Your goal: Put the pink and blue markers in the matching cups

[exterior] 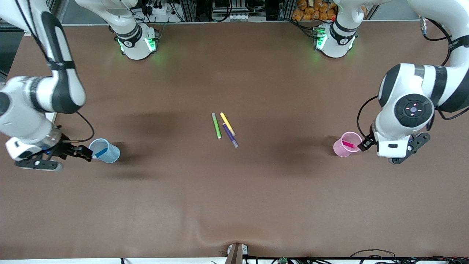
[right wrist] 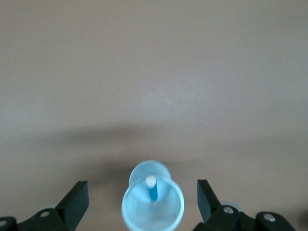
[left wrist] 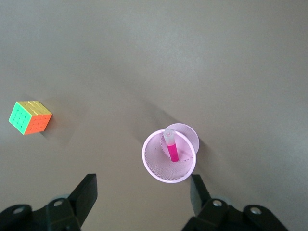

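A pale pink cup (exterior: pixel 346 144) stood toward the left arm's end of the brown surface (exterior: pixel 234 190), small, round and tapered. Inside it leaned a magenta-pink marker (exterior: pixel 349 144), its pale grey cap pointing up and resting against the cup's wall. From the left wrist view the cup's inner wall looked finely ribbed, and the marker stood tilted in it.

Toward the right arm's end stood a light blue cup (exterior: pixel 105 150) of like size and shape. A bright blue marker (exterior: pixel 100 153) leaned inside it, pale cap uppermost.

The left gripper (exterior: pixel 362 145) hung well above the pink cup, its fingers (left wrist: pixel 85 195) spread wide and released, holding nothing. The right gripper (exterior: pixel 88 153) was well above the blue cup, its fingers (right wrist: pixel 77 198) likewise parted and empty.

Near the middle of the surface lay three more pens close together: a green pen (exterior: pixel 216 125), a yellow pen (exterior: pixel 227 124) and a dark purple pen (exterior: pixel 230 135), the purple one nearest the front camera. The left wrist view also showed a colourful puzzle cube (left wrist: pixel 30 117) on the surface, well apart from the pink cup.

The surface was a plain brown sheet, slightly rumpled at the edge nearest the front camera. Both arm bases (exterior: pixel 135 42) glowed green, with cables and racks above them.
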Controlling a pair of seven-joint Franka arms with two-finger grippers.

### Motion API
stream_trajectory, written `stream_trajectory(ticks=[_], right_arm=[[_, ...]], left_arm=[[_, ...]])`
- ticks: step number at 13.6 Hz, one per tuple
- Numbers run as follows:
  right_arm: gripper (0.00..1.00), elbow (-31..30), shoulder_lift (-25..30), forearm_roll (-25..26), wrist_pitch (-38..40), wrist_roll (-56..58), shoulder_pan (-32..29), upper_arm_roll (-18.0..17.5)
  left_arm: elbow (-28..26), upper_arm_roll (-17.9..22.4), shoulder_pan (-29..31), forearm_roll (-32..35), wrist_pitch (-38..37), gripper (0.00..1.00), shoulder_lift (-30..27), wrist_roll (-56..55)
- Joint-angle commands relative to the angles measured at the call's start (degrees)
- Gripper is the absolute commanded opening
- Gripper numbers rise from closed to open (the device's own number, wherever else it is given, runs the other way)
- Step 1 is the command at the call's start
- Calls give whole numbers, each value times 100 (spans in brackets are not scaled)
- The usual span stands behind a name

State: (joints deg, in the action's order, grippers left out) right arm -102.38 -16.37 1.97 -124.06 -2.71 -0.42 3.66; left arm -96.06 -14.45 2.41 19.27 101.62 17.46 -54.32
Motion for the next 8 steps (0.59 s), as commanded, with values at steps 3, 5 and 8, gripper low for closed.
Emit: stream_trajectory(ticks=[3,5,8], right_arm=[[100,1306,-103,-241,1646,85,33,-49],[100,1693,-103,-337,2271,672,33,-49],[100,2115,-68,-610,2404,737,59,-40]], left_arm=[[-27,-58,102,-256,-64,100,-260,649],[-45,-6,119,-493,-72,100,-497,1446],[-62,248,84,-775,-204,100,-813,2502]])
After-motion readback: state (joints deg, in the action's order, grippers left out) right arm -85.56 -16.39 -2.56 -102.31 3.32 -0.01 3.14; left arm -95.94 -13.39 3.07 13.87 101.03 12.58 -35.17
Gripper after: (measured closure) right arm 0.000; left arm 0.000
